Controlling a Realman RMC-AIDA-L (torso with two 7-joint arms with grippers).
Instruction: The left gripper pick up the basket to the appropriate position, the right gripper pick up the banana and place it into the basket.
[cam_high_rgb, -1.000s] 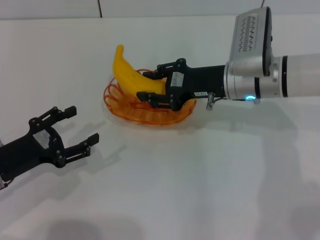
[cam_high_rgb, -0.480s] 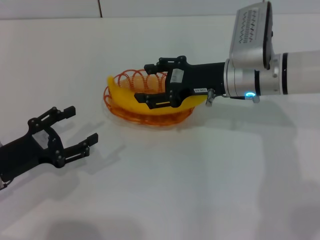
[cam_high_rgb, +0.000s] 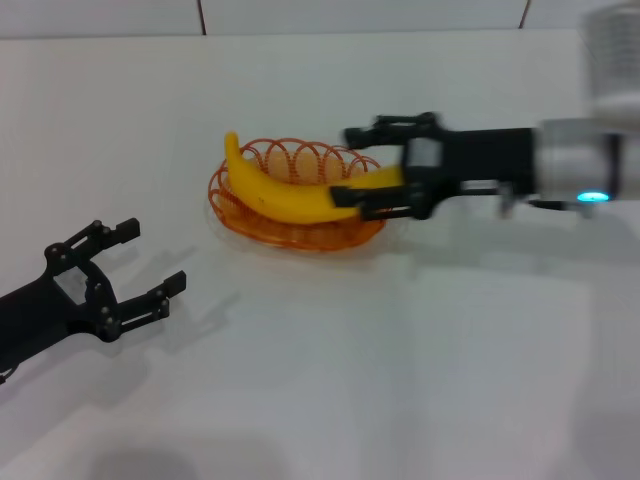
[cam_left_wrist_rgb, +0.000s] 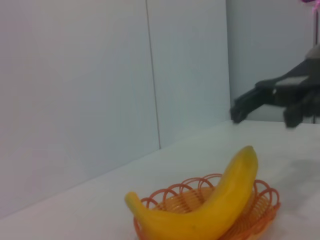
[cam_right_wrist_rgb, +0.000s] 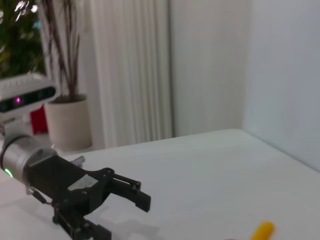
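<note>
Centre of the head view: the banana (cam_high_rgb: 290, 194) now lies across the orange basket (cam_high_rgb: 240, 215), let go. The right gripper (cam_high_rgb: 362, 165), jaws spread and empty, has pulled back rightward. The left gripper (cam_high_rgb: 140, 266) waits open, lower left. Placement looks complete.

No readable text, numbers or brand marks in any view. The right gripper (cam_high_rgb: 348, 166) carries a small pale label patch on its black body in the head view, but nothing on it can be made out. In the right wrist view a black gripper (cam_right_wrist_rgb: 125, 212) shows a similar light patch on its housing, also illegible. The banana (cam_high_rgb: 290, 194), basket (cam_high_rgb: 245, 215), left gripper (cam_high_rgb: 152, 258) and table (cam_high_rgb: 400, 350) show no print at all.
</note>
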